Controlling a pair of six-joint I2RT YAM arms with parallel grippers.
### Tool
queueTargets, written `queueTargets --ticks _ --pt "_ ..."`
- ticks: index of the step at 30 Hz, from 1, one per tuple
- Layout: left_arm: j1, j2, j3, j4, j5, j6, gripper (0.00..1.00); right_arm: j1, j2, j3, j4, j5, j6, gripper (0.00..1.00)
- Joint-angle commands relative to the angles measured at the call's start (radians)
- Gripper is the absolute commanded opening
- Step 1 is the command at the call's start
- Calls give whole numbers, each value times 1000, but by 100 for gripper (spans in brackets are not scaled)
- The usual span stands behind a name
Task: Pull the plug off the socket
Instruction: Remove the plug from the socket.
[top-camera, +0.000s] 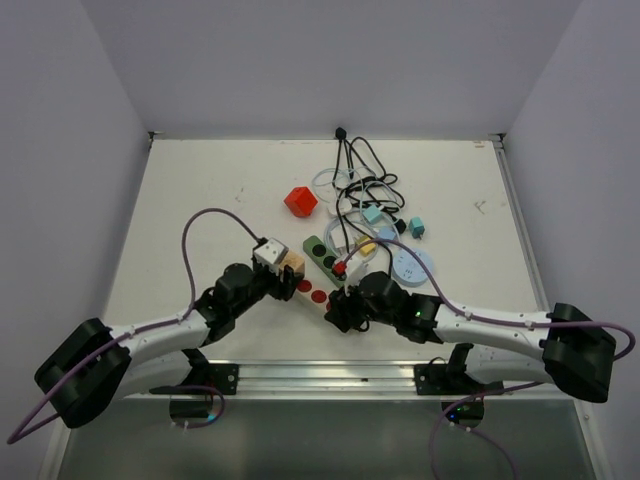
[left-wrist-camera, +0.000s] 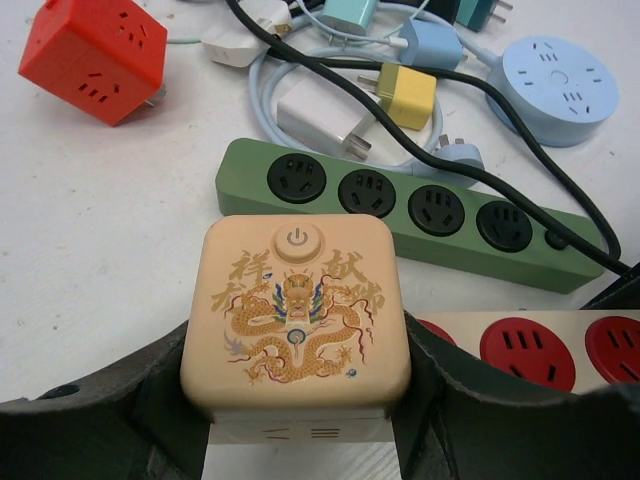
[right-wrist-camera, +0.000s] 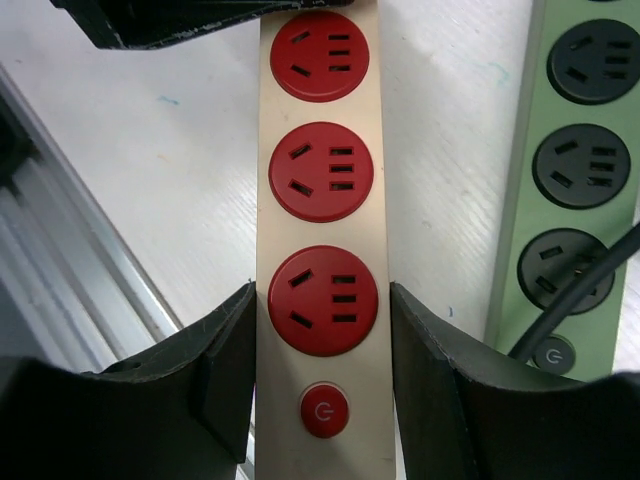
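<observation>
Green four-outlet power strip; red cube adapter; round blue socket; yellow plug; white charger; black cable

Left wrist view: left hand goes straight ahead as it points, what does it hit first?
Probably the green four-socket power strip, lying across the path just beyond the beige dragon-printed cube that the left hand grips. Height is unclear; it might pass over.
</observation>
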Motion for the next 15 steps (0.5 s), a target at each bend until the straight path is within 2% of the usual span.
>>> queueTargets --ticks 1,9,13,15 --pt "23 -95 -44 243 -168 -41 0 -22 -41 -41 -66 -105 96 0" --pt "23 -163 -84 248 -223 -41 0 -36 -47 -24 -55 -149 83 0" --pt "24 -123 -18 166 -216 -21 0 -7 -23 10 -139 -65 47 0" --pt "24 -105 39 88 -226 -12 0 18 -12 36 -175 28 21 0"
